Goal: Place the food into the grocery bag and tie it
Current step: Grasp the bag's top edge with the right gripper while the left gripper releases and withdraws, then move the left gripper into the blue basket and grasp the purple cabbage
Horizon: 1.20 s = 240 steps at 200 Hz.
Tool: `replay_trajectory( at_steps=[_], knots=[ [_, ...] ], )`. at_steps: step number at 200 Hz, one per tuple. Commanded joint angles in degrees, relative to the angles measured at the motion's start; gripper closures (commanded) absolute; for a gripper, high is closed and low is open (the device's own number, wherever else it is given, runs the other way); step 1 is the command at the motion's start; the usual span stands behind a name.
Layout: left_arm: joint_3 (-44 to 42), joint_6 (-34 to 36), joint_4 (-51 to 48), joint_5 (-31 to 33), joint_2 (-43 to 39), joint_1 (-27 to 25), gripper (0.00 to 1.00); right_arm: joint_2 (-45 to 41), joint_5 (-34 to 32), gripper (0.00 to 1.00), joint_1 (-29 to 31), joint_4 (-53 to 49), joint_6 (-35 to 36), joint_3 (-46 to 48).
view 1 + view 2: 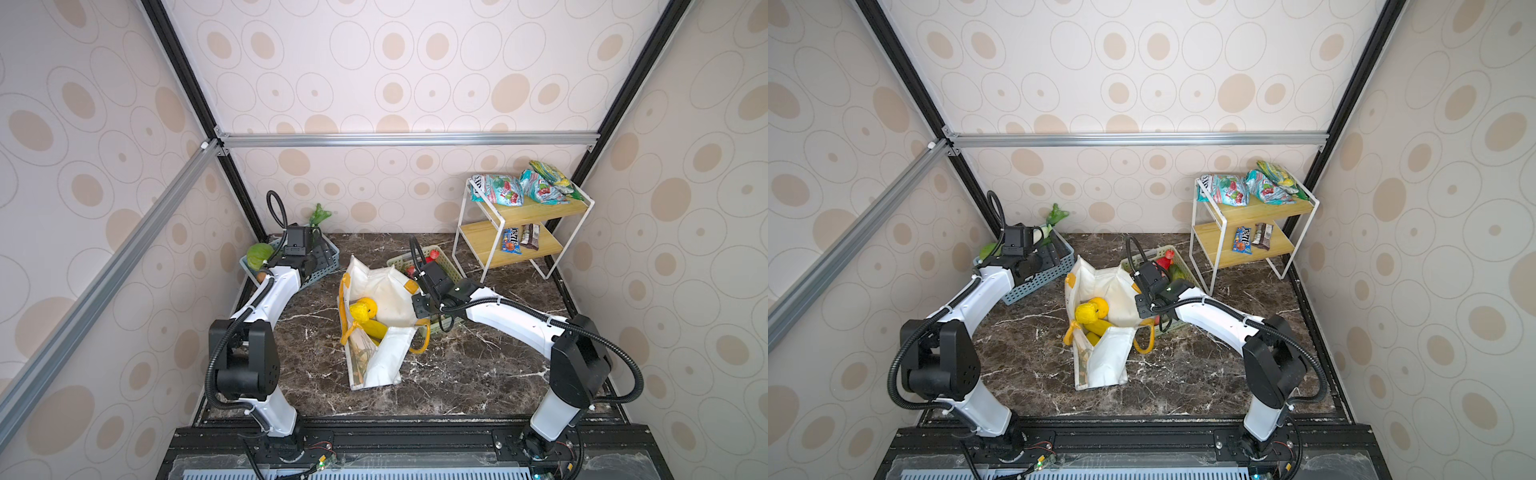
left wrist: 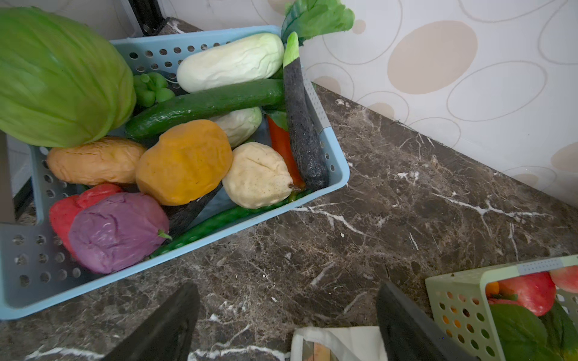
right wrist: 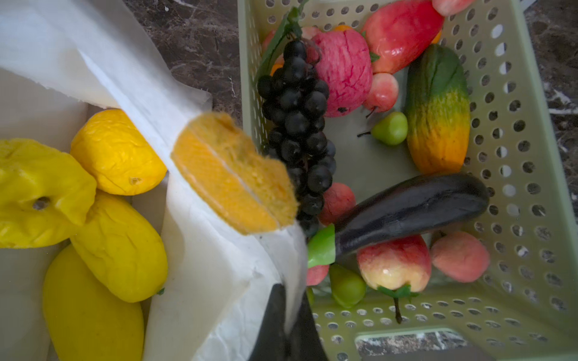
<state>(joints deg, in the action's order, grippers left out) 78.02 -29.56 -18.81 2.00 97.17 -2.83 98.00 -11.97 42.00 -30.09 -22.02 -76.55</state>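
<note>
The cream-white grocery bag (image 1: 390,299) (image 1: 1108,365) stands open mid-table, its yellow-orange handle (image 3: 231,175) flopped over the rim. Inside it lie yellow fruits (image 1: 362,311) (image 3: 120,247). My right gripper (image 3: 289,309) (image 1: 419,308) is shut on the bag's white fabric edge, next to the green basket. More food fills the blue basket (image 2: 339,178): a purple onion (image 2: 115,231), an orange fruit (image 2: 184,162), a pale one (image 2: 256,175). My left gripper (image 2: 287,290) (image 1: 319,259) hangs open over bare table beside that basket, holding nothing.
The green basket (image 3: 516,150) (image 1: 446,261), right of the bag, holds grapes (image 3: 297,118), apples and an eggplant. A large cabbage (image 2: 59,75) tops the blue basket. A two-tier wooden shelf (image 1: 536,210) with snack packets stands at the back right. Walls close in on three sides.
</note>
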Motion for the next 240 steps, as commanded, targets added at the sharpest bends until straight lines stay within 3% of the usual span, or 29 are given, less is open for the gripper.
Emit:
replay_trajectory(
  at_steps=[1, 94, 120, 176, 240],
  knots=[
    [3.9, -1.8, 1.9, -0.1, 2.2, 0.6, 0.12, -1.8, -2.4, 0.99, -0.3, -2.1, -4.3, 1.1],
    [9.0, -0.3, -0.2, 9.0, 7.2, 3.3, 0.24, -3.1, 0.5, 0.98, 0.2, 0.7, -6.3, 1.6],
    [9.8, 1.3, -1.6, 17.0, 7.3, 4.2, 0.22, -2.7, 0.9, 0.97, 0.9, 0.8, -5.9, 0.8],
    [7.8, 2.2, 0.9, 23.1, 8.1, 7.4, 0.17, -0.9, 2.4, 0.97, 1.5, -1.4, -4.7, -2.8],
    [7.8, 1.2, 4.5, 16.6, 11.4, 8.8, 0.16, 0.4, 3.0, 0.97, 2.0, -3.0, -4.1, -5.9]
  ],
)
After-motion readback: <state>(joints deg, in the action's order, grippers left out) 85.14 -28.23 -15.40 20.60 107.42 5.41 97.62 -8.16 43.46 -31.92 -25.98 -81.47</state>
